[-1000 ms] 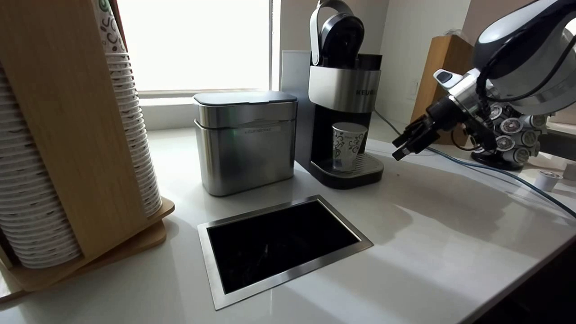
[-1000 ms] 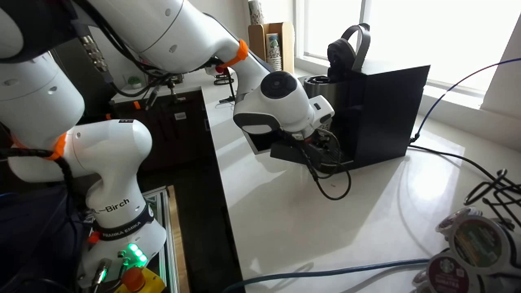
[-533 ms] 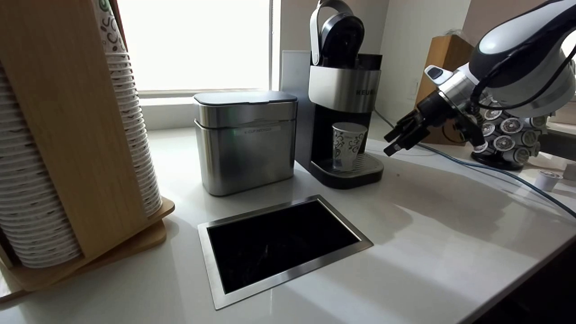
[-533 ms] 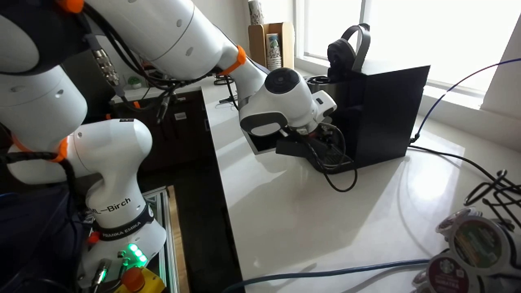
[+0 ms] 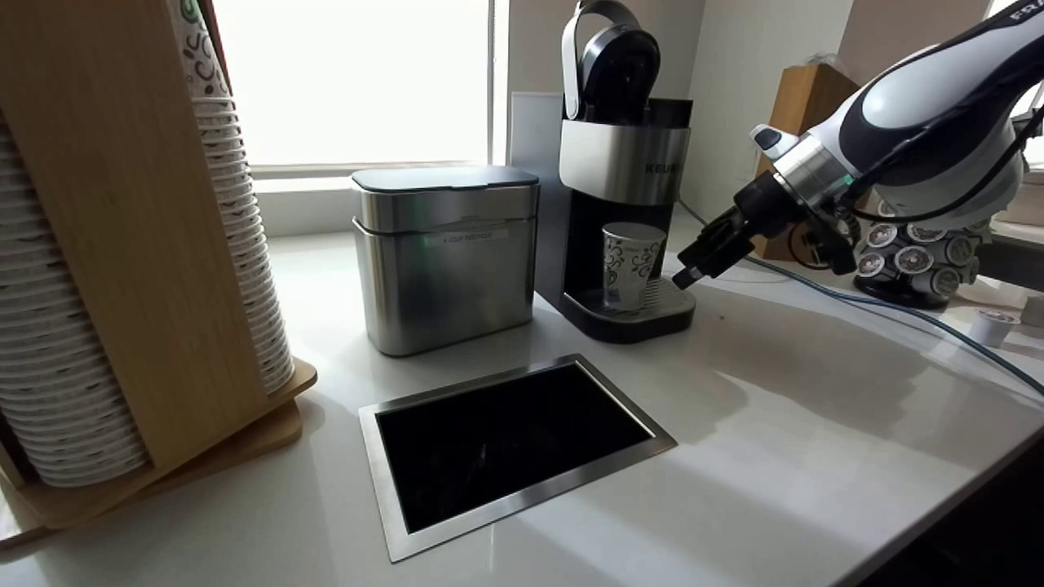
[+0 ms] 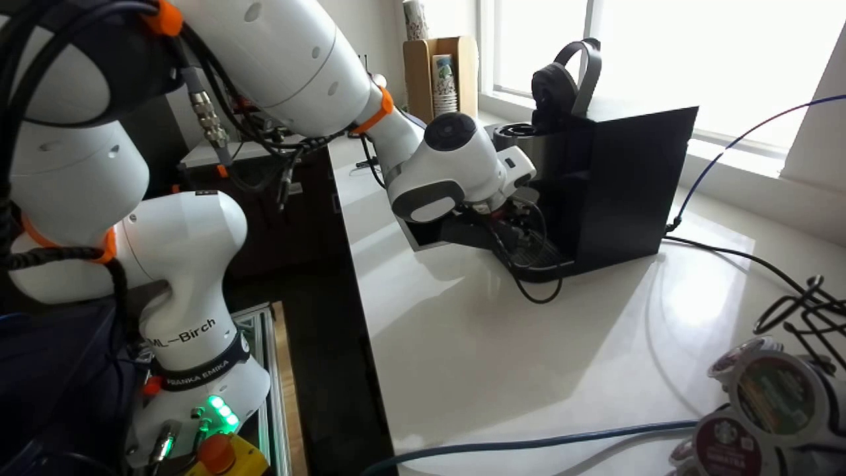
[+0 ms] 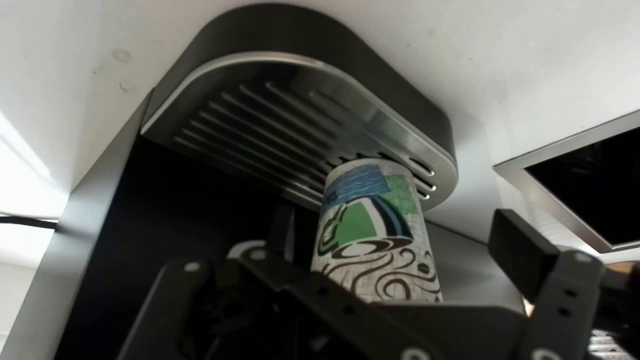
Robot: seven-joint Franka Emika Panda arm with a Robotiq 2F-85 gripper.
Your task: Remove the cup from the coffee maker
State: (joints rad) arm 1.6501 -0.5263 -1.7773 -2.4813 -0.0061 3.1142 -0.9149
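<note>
A patterned paper cup (image 5: pixel 630 265) stands upright on the drip tray (image 7: pixel 295 130) of the black and silver coffee maker (image 5: pixel 624 159), whose lid is raised. In an exterior view my gripper (image 5: pixel 690 265) points down at a slant, its fingertips at the tray's outer edge and apart from the cup. Seen from the wrist, the gripper (image 7: pixel 403 239) is open, and the cup (image 7: pixel 372 225) shows between the spread fingers, nearer the left one, with nothing gripped. The arm largely covers the cup in the exterior view where the coffee maker (image 6: pixel 638 192) shows its side.
A brushed-metal canister (image 5: pixel 449 281) sits beside the coffee maker. In front is a framed opening (image 5: pixel 534 492) sunk in the counter. A wooden holder (image 5: pixel 122 204) carries stacked cups (image 5: pixel 236 228). A pod rack (image 5: pixel 913 260) and a blue cable (image 5: pixel 864 299) lie behind the arm.
My gripper has moved toward the coffee maker, bringing its fingertips up to the drip tray's edge. The cup and coffee maker have stayed where they were.
</note>
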